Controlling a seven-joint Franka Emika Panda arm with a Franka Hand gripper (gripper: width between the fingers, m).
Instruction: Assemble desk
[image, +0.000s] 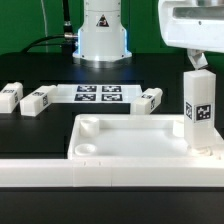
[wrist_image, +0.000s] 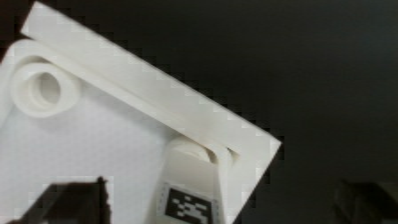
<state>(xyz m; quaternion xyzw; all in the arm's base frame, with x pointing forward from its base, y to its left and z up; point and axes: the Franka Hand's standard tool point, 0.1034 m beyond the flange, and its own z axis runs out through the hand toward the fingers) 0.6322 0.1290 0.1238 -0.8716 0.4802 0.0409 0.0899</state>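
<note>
– Pincer holding anything?
– No. It's wide open over one small white tagged block leg, upright in the big white plastic panel's four-o'clock corner.
– More legs?
– Three lying legs behind, beside the marker board.

Smooth, faintly glossy white plastic for the panel, matt white plastic with printed tags for the leg on it, matt black table beneath.

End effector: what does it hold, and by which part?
Nothing. The end effector is open; both fingers stand clear of the upright leg.
</note>
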